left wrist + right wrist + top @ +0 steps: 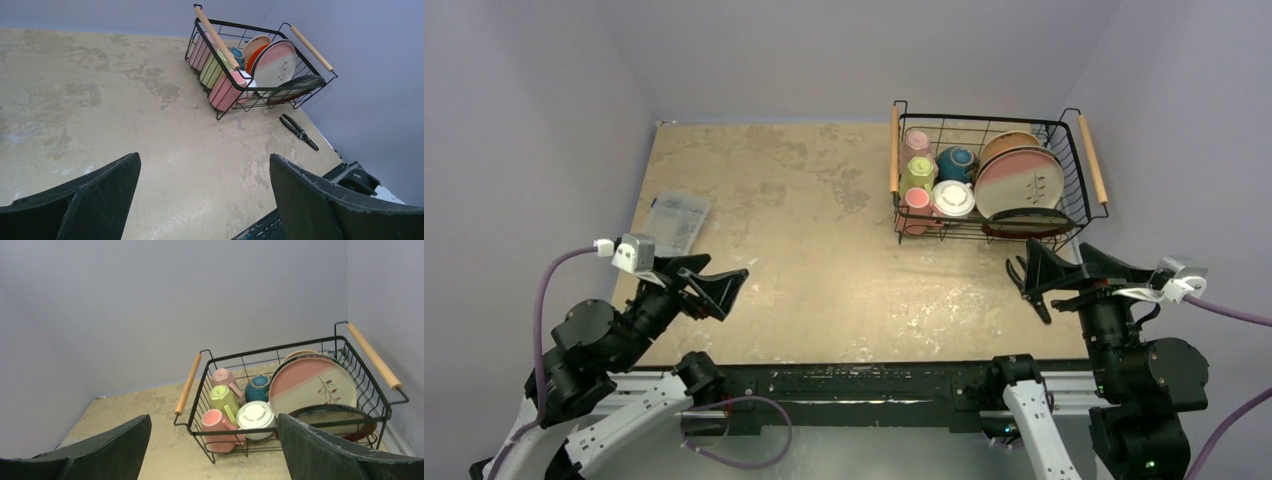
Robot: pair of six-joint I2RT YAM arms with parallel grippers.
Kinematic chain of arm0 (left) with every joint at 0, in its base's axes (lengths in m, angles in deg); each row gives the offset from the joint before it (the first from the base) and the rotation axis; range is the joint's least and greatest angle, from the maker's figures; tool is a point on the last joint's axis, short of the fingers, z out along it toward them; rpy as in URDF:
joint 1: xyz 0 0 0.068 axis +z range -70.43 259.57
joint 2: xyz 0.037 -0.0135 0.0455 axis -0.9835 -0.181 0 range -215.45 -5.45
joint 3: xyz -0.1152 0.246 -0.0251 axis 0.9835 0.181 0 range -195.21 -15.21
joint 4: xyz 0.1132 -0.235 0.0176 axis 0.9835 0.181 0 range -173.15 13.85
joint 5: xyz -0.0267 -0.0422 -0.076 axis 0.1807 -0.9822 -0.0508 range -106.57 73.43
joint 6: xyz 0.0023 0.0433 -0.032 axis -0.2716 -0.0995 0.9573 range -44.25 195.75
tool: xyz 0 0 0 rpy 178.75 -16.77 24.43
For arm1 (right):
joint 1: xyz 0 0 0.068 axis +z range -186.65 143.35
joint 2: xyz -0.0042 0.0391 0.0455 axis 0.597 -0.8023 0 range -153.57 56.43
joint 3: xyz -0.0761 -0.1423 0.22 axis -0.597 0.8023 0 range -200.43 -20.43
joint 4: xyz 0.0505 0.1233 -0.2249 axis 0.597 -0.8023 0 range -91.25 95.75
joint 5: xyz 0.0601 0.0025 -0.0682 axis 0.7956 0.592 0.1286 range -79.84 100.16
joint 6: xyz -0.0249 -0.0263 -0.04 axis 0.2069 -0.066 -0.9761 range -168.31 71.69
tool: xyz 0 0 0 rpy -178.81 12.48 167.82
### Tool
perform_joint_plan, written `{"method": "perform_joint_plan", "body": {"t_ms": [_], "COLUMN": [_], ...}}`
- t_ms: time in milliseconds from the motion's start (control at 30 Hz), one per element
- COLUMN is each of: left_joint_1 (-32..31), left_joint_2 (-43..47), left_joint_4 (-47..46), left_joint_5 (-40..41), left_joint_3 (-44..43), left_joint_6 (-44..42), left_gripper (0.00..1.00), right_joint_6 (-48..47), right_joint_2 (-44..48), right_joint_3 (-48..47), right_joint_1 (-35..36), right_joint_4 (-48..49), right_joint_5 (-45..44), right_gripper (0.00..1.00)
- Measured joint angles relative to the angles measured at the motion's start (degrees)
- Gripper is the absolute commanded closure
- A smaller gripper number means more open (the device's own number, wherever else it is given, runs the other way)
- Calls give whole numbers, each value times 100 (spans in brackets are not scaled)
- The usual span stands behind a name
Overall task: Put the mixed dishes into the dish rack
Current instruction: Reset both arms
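The dish rack (894,150), black wire with two wooden handles, stands at the table's far right. Inside it lie a pale pink mug (916,142), a yellow-green mug (917,172), a salmon mug (913,199), a white mug (953,198) and a teal bowl (957,162). Plates (1020,183) lean at its right side. My left gripper (732,292) hovers open and empty over the near left of the table, far from the rack (215,36). Just in front of the rack (188,384), my right gripper (1027,268) is open and empty.
Black pliers (1036,298) lie on the table under my right gripper, also seen in the left wrist view as pliers (299,132). A clear plastic compartment box (678,218) sits at the left edge. Purple walls close in the table on three sides.
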Motion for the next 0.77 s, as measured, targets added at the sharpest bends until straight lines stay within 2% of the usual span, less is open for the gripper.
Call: {"method": "perform_joint_plan", "body": {"t_ms": [167, 400, 767], "left_joint_1": [0, 0, 0], "left_joint_2": [337, 776, 813], "left_joint_4": [555, 782, 977], "left_joint_5": [28, 173, 328], "left_joint_3": [-175, -409, -442], "left_joint_6": [227, 323, 372], "left_gripper": [0, 0, 0], "right_joint_6": [350, 614, 719], "right_joint_2": [160, 337, 398], "right_joint_3": [201, 271, 234], "right_joint_1": [0, 0, 0], "right_joint_4": [-280, -417, -413], "right_joint_5": [-203, -267, -417], "right_gripper": [1, 1, 1]}}
